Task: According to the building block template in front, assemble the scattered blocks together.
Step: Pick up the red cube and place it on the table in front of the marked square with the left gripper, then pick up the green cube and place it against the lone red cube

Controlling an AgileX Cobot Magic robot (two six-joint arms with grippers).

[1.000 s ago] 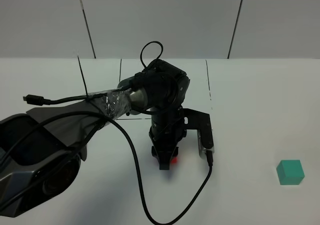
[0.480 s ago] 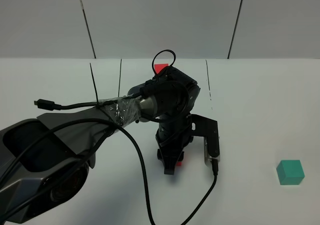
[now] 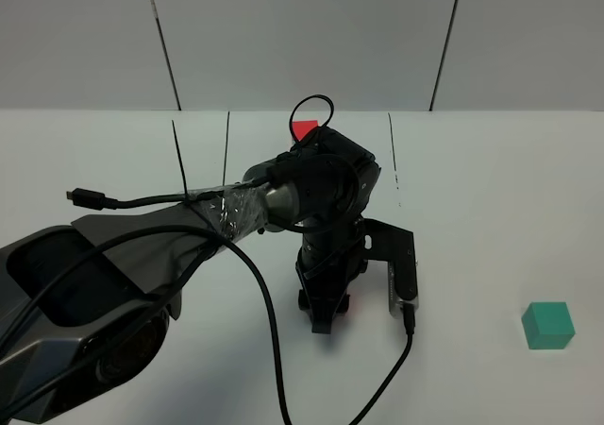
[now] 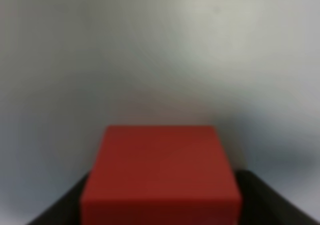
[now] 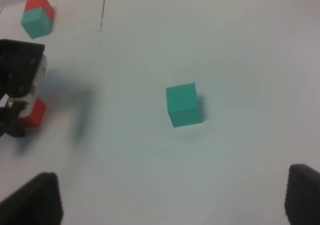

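The red cube [image 4: 160,172] sits btwn the 2 dark fingers [image 4: 267,197] of the L gripper [image 3: 323,319], near mid-table. The fingers press its opposite side faces, so it's clamped. Only a sliver of red shows past the gripper in the high view. Can't tell if it rests on the table [image 3: 491,208] or is just off it.

The teal cube [image 5: 183,104] lies alone, well apart toward the R side, nothing touching it. The template [image 5: 37,16], red + teal joined, is toward the back of the table behind the L arm [image 3: 217,208]. In the high view only its red top peeks over that arm. R gripper [image 5: 172,185], out of the high view, faces the teal cube from well back, fingers spread wide, holding nothing.

Handling, as a guess: both cubes look rigid, light and matte, so the flat parallel faces should give a sure grip w/ little slip. Not fragile. Best hold is across 2 opposite sides, centred, leaving the mating face free. Being light, the teal 1 prob. slides if nudged, so R should steady it when red comes against it. Check colour order vs the template.
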